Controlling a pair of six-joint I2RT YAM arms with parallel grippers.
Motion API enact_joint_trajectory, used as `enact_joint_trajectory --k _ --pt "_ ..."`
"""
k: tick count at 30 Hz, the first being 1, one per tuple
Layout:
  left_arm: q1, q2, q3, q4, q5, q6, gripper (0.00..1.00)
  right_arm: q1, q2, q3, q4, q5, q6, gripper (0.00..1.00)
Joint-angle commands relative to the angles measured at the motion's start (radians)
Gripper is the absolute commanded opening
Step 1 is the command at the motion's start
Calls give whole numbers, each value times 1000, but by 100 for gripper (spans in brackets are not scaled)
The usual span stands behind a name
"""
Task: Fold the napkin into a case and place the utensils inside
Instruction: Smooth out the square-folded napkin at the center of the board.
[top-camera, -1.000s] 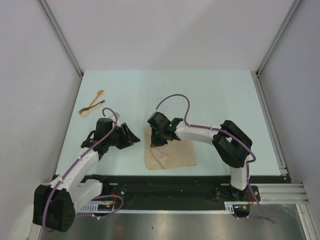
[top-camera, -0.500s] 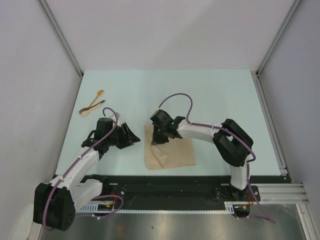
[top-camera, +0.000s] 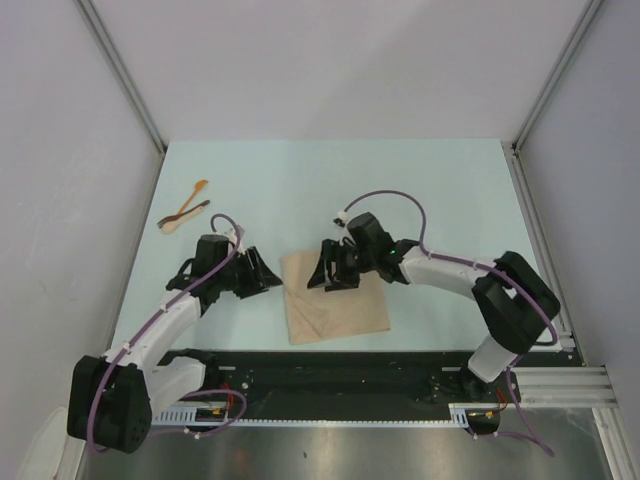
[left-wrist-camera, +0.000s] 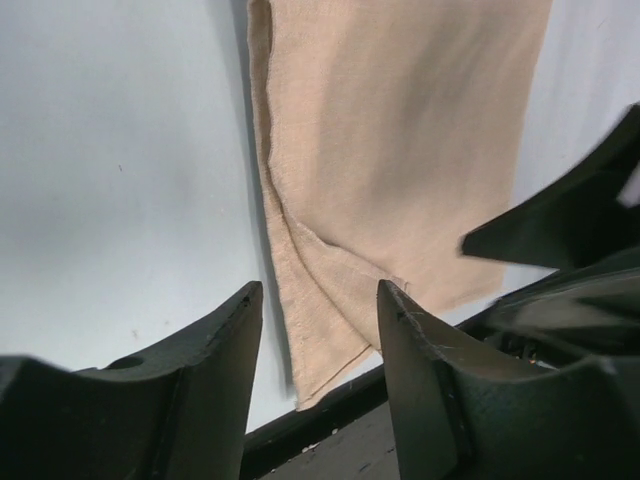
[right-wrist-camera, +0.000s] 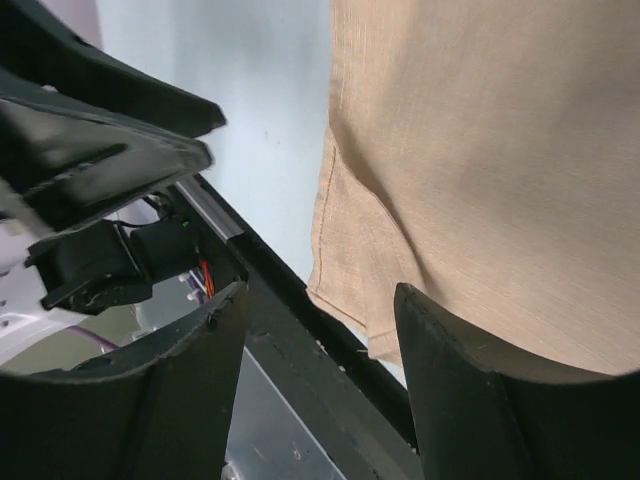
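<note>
Napkin (top-camera: 345, 310) beneath right tool (top-camera: 330, 270), just beside left tool (top-camera: 265, 275).

The right hand (top-camera: 330, 275) hides part of the napkin (top-camera: 340, 310); the utensils (top-camera: 185, 207) are tiny, indistinct.

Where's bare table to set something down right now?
Free: far half of the table, from the utensils right to the rail. Crowded: near centre, left gripper at the left edge of the napkin and right gripper over its middle.

The napkin (top-camera: 336, 312) is matt, finely woven beige cloth with a stitched hem, the utensils (top-camera: 184, 210) look like wood, and the table (top-camera: 430, 190) is smooth.
</note>
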Motion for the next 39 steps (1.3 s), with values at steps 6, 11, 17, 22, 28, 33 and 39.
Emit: enact_joint_trajectory --k 6,11,17,22,28,33,39 --pt "-87 104 67 30 -114 24 59 -46 -185 -148 59 -52 -127 63" --pt "-79 282 197 30 -140 26 58 -24 -175 -262 185 -46 -74 58" --pt "-52 443 268 42 -153 24 52 -1 -178 -346 290 -60 -37 57" --pt "-49 530 306 92 -131 22 42 25 -163 -389 377 -75 5 52" --pt "-50 580 337 151 -104 1 33 51 -117 -408 458 -93 43 50" --pt "-67 604 339 168 -97 -7 27 75 -63 -398 529 -103 69 48" --pt "-96 636 347 187 -105 -16 25 123 3 -313 537 -110 88 45"
